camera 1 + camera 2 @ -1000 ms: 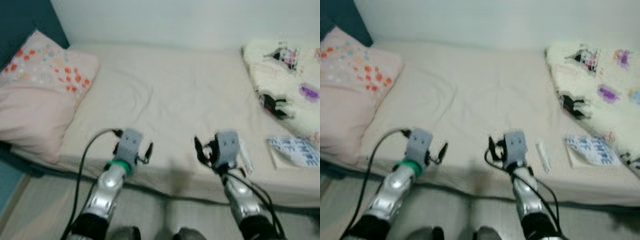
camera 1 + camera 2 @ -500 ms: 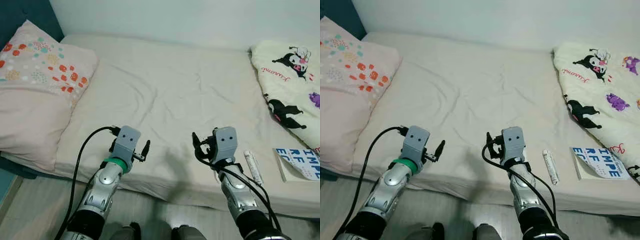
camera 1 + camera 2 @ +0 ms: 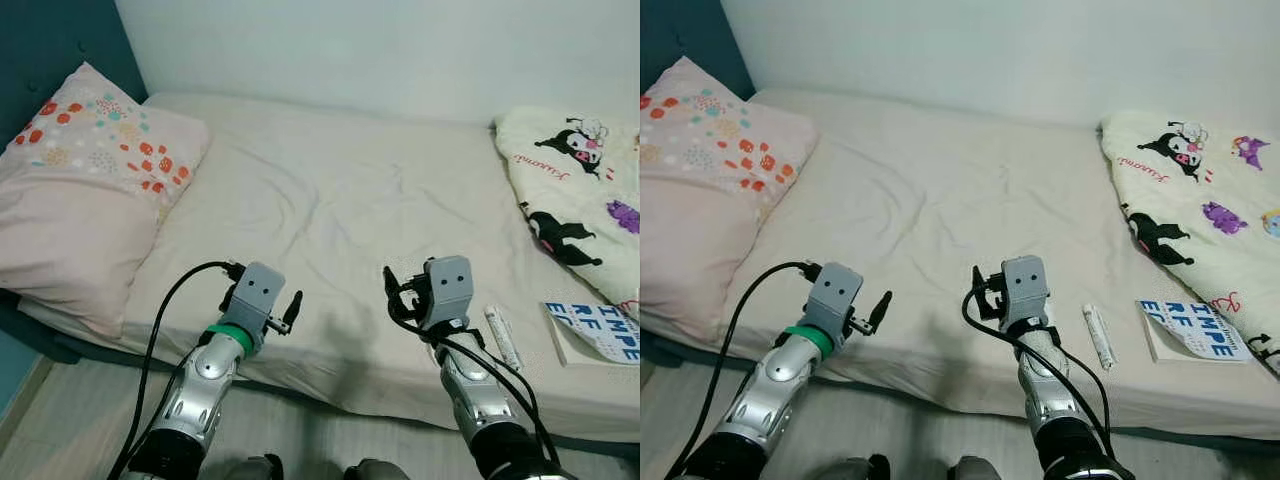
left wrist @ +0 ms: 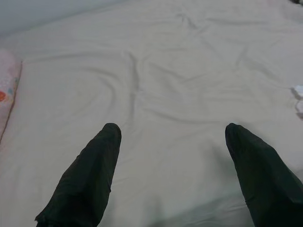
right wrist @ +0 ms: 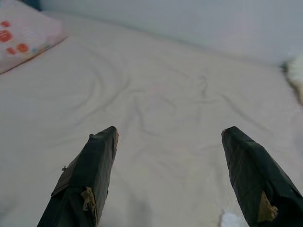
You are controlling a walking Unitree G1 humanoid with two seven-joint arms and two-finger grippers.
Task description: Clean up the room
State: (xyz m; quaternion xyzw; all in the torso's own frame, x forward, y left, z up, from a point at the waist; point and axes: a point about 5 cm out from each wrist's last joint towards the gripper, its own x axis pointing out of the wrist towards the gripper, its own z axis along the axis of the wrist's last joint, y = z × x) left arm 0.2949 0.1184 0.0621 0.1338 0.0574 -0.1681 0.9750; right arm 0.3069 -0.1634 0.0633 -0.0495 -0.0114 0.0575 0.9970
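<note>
**Two empty grippers over a bed with three loose items**

Both grippers, left gripper (image 4: 170, 156) and right gripper (image 5: 168, 165), hover above the near edge of the bed (image 3: 330, 200), fingers spread wide, holding nothing. One white tube (image 3: 502, 337) lies just right of the right arm; one book (image 3: 592, 332) beyond it. One pillow (image 3: 85, 200) sits left, one cartoon blanket (image 3: 575, 190) right.

Book (image 3: 597, 332) cut by the right edge, cover lettering only partly legible; patterned blanket (image 3: 1200, 200) likewise cropped at right. Pillow (image 3: 80, 200) cut at left. White tube (image 3: 1098, 336) too small for any label to be read.
</note>
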